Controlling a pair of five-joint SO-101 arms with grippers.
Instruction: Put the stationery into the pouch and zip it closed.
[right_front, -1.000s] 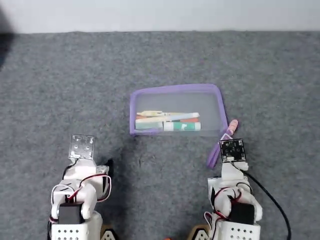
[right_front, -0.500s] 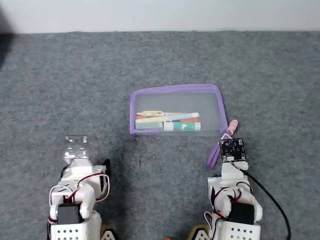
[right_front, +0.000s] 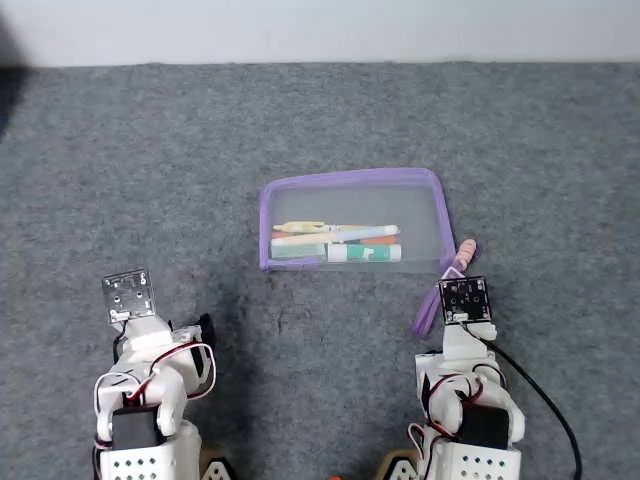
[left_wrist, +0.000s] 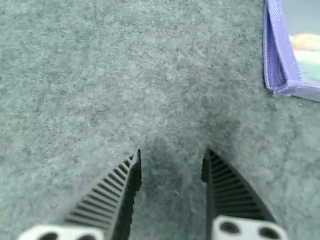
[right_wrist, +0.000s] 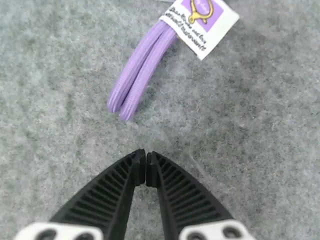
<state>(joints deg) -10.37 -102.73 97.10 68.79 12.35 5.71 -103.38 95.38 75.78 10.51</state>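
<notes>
L jaws apart over tabletop (left_wrist: 100, 75); R jaws closed on nothing, nr strap (right_wrist: 142, 65); pens (right_front: 335, 243) inside pouch (right_front: 350, 177).

In the left wrist view we see one corner of the pouch (left_wrist: 280, 60); the picture's edge cuts off the rest. In the right wrist view the purple strap (right_wrist: 142, 65) and its paper tag (right_wrist: 200, 22) run out of frame. From above, the pens (right_front: 335, 243) overlap behind the cloudy pouch wall, so we cannot count them. The zip is too small to judge. The right arm's camera board (right_front: 465, 298) covers part of the strap.
</notes>
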